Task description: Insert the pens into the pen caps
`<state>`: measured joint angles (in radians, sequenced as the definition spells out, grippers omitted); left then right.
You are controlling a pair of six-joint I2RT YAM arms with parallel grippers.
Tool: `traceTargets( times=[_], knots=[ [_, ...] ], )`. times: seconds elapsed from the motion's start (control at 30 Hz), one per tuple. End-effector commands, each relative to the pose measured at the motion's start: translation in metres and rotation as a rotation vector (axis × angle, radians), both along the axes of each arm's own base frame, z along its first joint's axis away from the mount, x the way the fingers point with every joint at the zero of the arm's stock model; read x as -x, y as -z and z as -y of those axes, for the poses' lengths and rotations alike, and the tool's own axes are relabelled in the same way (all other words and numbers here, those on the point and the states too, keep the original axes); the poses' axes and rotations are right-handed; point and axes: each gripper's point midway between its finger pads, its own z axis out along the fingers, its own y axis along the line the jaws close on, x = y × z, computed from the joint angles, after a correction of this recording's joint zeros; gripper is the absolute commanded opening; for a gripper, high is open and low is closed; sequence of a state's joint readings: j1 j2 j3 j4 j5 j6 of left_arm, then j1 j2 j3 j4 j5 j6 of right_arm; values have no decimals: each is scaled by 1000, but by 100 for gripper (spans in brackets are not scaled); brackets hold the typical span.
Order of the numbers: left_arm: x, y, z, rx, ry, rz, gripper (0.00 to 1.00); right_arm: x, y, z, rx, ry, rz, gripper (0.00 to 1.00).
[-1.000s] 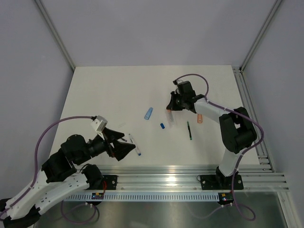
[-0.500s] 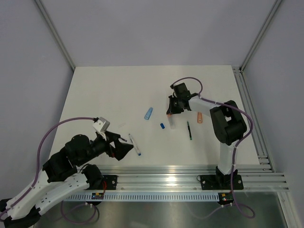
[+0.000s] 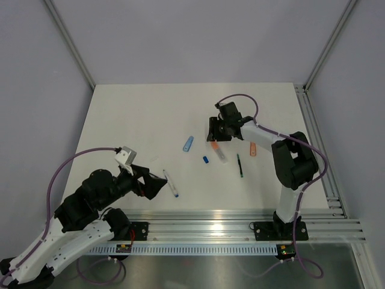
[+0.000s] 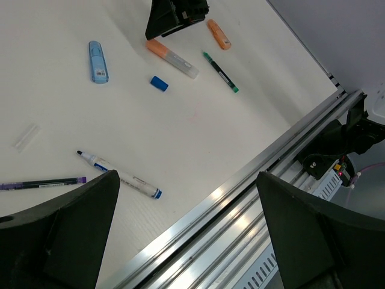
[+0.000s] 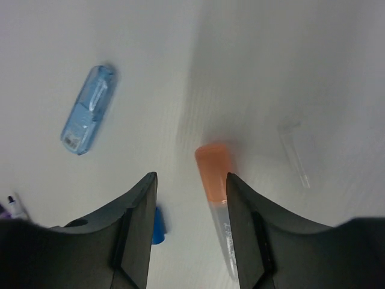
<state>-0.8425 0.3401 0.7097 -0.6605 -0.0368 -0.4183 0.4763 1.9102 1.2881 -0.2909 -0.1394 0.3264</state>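
R hand (image 5: pixel 189 180) parted; straddles orange-end pen (image 5: pixel 218 208)

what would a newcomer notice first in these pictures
The right gripper, open at mid-table, frames the orange end of a clear-barrelled pen. A light blue cap lies to its left, and the left gripper hangs open at the near left beside a white pen.

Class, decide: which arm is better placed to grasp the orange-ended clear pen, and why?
Right. The right gripper is open astride the orange-ended pen; the left gripper sits far off, beside the white pen.
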Motion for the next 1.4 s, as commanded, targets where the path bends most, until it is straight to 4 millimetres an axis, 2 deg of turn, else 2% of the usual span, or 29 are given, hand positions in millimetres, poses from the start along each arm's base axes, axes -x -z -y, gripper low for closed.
traceTargets(
  times=[0.0,0.03,0.1,0.13,0.17,0.2,0.23,0.27,0.37,0.47,0.5,0.57,0.6,0.67,0.7,0.77,0.8,0.83,0.9,1.07,1.2,1.37],
  knots=[
    [-3,-6,0,18,-3,29,99,4,-66,-20,-71,-24,136,55],
    [-4,-6,0,20,-8,29,99,13,-76,-28,-77,-39,154,56],
    [-6,-7,-2,22,-21,31,99,23,-78,-30,-46,-28,178,56],
    [-6,-8,-3,26,-25,36,99,37,-83,-43,-50,-58,189,56],
    [-7,-9,-5,30,-36,39,99,43,-83,-51,-64,-59,194,56],
    [-8,-9,-7,30,-48,41,99,58,-72,-59,-68,-81,172,56],
    [-11,-10,-10,31,-67,44,99,66,-70,-73,-95,-106,181,56],
    [-11,-12,-13,38,-82,50,99,90,-64,-95,-112,-146,159,56],
    [-19,-15,-29,52,-176,67,99,123,-45,-126,-100,-188,129,56],
    [-24,-20,-46,75,-271,84,99,142,-44,-147,-75,-222,141,56],
    [-25,-20,-51,80,-299,87,99,144,-50,-155,-82,-232,150,56],
    [-29,-21,-61,91,-363,86,99,154,-40,-162,-48,-259,128,56],
    [-30,-22,-68,99,-403,88,99,160,-45,-173,-50,-282,135,57],
    [-34,-21,-79,105,-479,74,99,166,-28,-175,3,-290,113,58],
    [-35,-21,-84,109,-507,71,99,166,-29,-181,8,-294,116,58],
    [-37,-20,-88,116,-539,64,99,170,-17,-183,50,-302,102,58],
    [-38,-20,-89,117,-550,64,99,169,-18,-188,55,-300,111,58],
    [-39,-19,-90,115,-554,60,99,170,-8,-187,92,-302,98,57],
    [-40,-18,-89,114,-555,54,99,165,-8,-190,118,-291,112,55],
    [-41,-17,-85,119,-541,40,99,162,8,-190,196,-280,111,52],
    [-40,-18,-84,127,-540,34,99,160,14,-192,212,-272,105,44],
    [-39,-17,-77,117,-496,31,99,158,27,-183,265,-239,95,37]
  ],
)
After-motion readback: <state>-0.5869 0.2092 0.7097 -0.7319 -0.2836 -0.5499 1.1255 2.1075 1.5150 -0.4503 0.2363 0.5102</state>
